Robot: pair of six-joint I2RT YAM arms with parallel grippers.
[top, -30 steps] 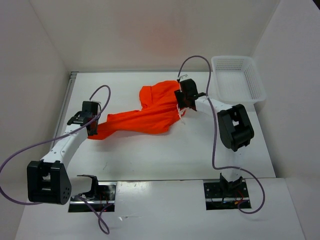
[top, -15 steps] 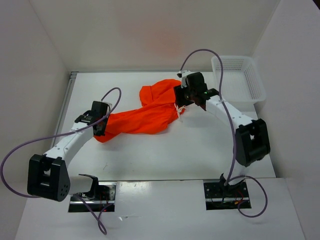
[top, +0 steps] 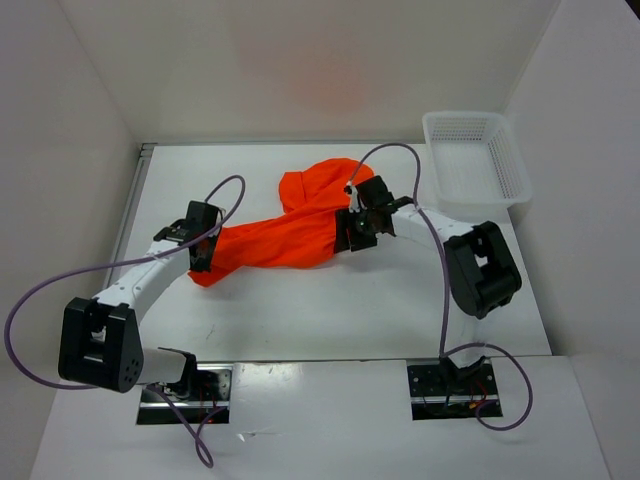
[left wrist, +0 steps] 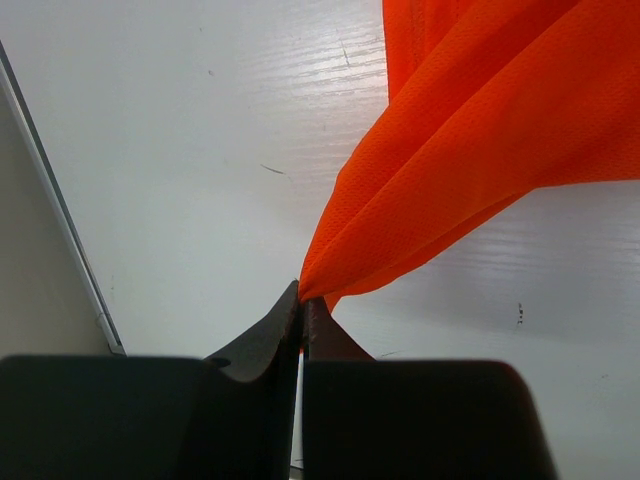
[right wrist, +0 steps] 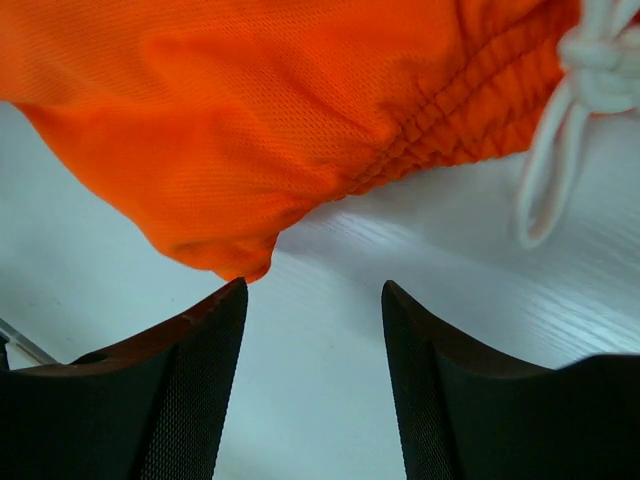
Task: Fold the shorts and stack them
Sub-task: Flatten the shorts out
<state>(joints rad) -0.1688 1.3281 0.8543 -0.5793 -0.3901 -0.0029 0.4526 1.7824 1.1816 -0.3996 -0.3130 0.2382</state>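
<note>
At mid-table, the shorts (top: 290, 235) lie as a twisted orange band, running from nine o'clock up to a bunched heap toward twelve o'clock, with no fold made yet. My left jaws, at the nine o'clock end, are clenched on a corner of the cloth (left wrist: 480, 150), which fans away from the pinch in taut pleats. My right jaws, at the three o'clock end of the garment, stand released with nothing between them. Bare table (top: 330, 310) shows through the gap, and a rounded lobe of fabric (right wrist: 250, 120) hangs just beyond it at eleven o'clock. The gathered waistband (right wrist: 450, 125) and the knotted white drawstring (right wrist: 575, 110) sit at one o'clock from that gap. A white mesh basket (top: 470, 160) sits at two o'clock on the table, well apart from the cloth.

The step in hand, as I judge it, is taking a second hold so the shorts can be drawn flat before folding. To do it well, I should slide the right jaws forward under the waistband edge and bite the elastic itself, not the loose lobe or the cord. I should keep the left pinch firm and pull the two ends apart evenly. A grab on the drawstring alone would likely just tug the knot and leave the twist in.
</note>
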